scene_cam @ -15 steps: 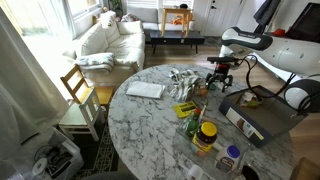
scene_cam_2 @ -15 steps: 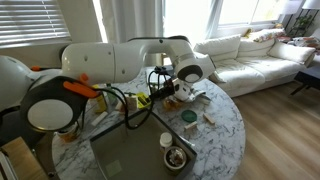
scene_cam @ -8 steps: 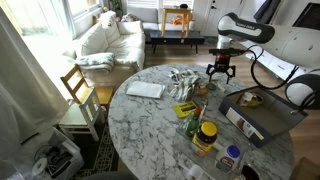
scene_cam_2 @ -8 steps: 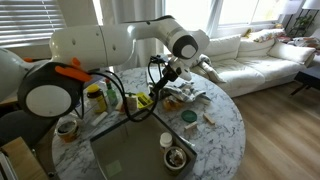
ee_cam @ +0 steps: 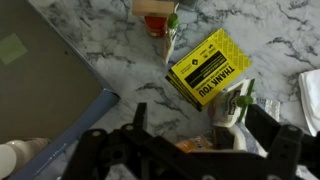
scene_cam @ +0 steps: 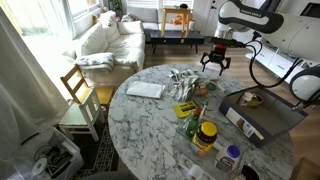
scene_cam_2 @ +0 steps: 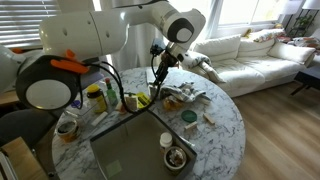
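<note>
My gripper hangs open and empty, well above the far side of the round marble table. In the wrist view its dark fingers spread wide at the bottom of the picture, with nothing between them. Below lie a yellow "THANK YOU" packet, a small white packet with a green clip, and something orange, partly hidden by the gripper. A crumpled striped cloth sits close under the gripper.
An open grey box lies near the table edge. A yellow-labelled jar, a green bottle, a white napkin, a cup and a bowl stand about. A wooden chair and sofa lie beyond.
The arm has lifted from some way above the tabletop to well above it. The gripper stayed open and empty.
</note>
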Motion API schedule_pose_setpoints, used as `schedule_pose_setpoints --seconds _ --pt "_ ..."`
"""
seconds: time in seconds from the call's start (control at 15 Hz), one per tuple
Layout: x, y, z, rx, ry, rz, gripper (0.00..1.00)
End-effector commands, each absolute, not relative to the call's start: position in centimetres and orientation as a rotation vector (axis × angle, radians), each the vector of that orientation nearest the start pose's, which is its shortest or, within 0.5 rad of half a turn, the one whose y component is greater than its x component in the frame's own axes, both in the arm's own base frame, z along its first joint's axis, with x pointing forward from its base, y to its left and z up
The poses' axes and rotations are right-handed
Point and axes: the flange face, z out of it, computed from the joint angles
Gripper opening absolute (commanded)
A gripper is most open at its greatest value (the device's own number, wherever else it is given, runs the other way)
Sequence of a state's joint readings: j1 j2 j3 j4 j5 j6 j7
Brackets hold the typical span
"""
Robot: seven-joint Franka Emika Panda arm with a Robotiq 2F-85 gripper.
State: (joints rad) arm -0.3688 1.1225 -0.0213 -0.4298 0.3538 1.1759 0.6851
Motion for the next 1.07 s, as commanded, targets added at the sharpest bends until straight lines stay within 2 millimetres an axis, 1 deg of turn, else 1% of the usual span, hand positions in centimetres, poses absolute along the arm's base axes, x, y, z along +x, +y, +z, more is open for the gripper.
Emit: schedule_pose_setpoints --seconds 0.0,0.33,0.53,0.67,0.87,1.0 --pt "71.4 -22.2 37.2 -2.545 1.223 0.550 1.00" --pt "72.9 -21.5 39.3 -2.468 1.260 0.395 1.00" --pt "73.3 -21.9 41.2 -2.472 1.302 0.300 1.00" --pt "73.0 -22.2 42.3 -2.488 1.328 0.282 1.00" --pt "71.9 -22.5 43.5 -2.514 1.332 0.335 1.00" --pt "71.0 -22.5 43.8 -2.523 1.295 0.399 1.00"
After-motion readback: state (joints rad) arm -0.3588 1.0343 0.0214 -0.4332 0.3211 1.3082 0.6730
